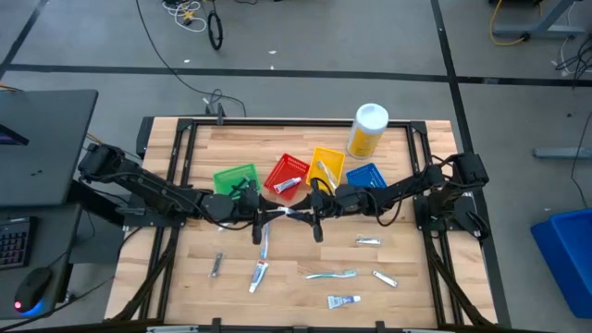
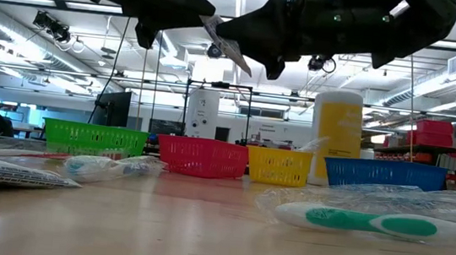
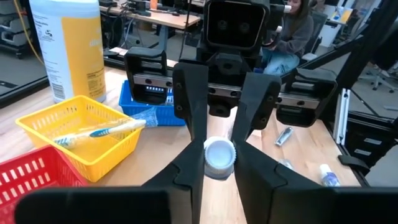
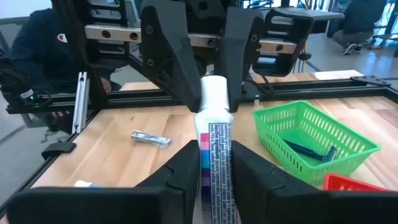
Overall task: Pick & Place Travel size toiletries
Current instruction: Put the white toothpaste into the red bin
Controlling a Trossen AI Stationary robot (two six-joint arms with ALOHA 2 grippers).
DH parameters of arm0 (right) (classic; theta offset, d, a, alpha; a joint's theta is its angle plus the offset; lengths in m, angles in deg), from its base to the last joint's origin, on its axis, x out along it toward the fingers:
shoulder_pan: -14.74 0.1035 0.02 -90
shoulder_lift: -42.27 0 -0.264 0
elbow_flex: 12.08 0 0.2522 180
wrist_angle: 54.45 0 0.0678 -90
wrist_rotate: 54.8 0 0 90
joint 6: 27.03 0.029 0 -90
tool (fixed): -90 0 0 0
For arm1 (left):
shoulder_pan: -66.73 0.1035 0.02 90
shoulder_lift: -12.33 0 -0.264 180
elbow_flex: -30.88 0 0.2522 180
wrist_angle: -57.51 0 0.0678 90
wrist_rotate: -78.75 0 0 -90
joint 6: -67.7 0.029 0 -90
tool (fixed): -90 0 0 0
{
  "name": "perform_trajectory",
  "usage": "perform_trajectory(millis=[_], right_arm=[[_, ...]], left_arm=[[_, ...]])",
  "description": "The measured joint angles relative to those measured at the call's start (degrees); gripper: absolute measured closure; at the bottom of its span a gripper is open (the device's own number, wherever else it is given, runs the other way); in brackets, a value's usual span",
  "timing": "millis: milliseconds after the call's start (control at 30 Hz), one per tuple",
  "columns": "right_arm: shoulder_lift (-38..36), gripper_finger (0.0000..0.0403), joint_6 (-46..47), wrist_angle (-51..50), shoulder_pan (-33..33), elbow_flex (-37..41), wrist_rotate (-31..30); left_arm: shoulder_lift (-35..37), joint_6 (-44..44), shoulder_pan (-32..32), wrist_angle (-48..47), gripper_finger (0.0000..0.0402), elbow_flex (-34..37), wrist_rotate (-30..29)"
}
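1. Left hand [image 1: 276, 218] and right hand [image 1: 305, 215] meet mid-bench, raised above the wood; both clamp one toothpaste tube [image 4: 215, 134] (cap end toward the left hand, printed crimp end in the right).
2. Other toiletries [image 1: 331, 274] lie loose on the near bench [image 1: 407, 296]; a toothbrush [image 3: 102, 130] sits in the yellow bin [image 3: 74, 134].

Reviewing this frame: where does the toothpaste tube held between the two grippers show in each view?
High: toothpaste tube mid-table, between both grippers.
Low: up top, above the red bin.
Left wrist: cap end-on between fingers.
Right wrist: lengthwise, centre.
Shared landmark: yellow bottle.
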Motion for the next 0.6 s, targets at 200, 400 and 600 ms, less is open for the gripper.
perform_trajectory(millis=[200, 400, 600], right_arm=[[0.0, 0.0263, 0.2, -2.0, -0.8, 0.0, 0.2], [-4.5, 0.0201, -1.8, -13.3, -1.8, 0.0, -2.1], [-11.7, 0.0166, -1.9, -29.6, -1.9, 0.0, -11.4]], left_arm=[[0.0, 0.0, 0.0, -0.3, 0.0329, 0.0, -0.6], [0.0, -0.4, 0.0, -2.8, 0.0324, 0.0, -4.7], [-0.3, -2.3, 2.1, -5.9, 0.0329, 0.0, -15.7]])
